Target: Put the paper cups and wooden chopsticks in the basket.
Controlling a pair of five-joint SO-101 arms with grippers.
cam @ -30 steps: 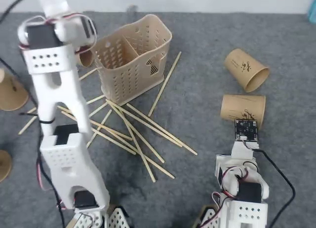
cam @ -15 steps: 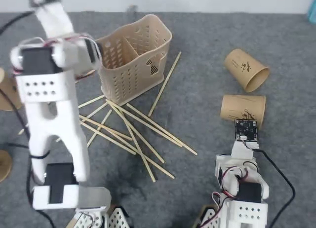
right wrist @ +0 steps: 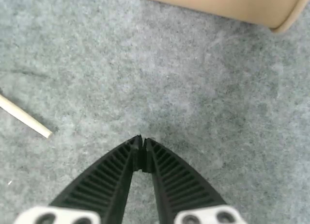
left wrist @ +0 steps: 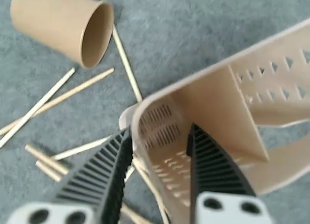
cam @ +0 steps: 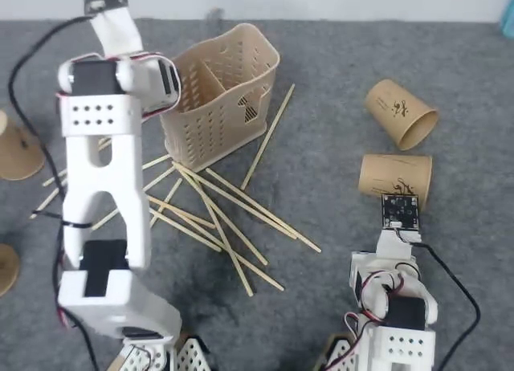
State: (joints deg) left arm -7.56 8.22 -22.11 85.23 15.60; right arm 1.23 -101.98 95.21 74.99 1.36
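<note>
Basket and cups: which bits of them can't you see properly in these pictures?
- Basket floor: in the high view its own walls hide it; in the left wrist view it is blurred and cut off by the edge.
- Left-edge cup: in the high view, cut off by the edge.
- Chopsticks: in the high view the left arm covers some ends.
- Another cup: in the right wrist view, cut off by the edge.

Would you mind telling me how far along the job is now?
Done: nothing, as the basket looks empty. In hand: the left hand is open astride its wall. Left: the cups and chopsticks lie on the carpet; the right hand is shut.
</note>
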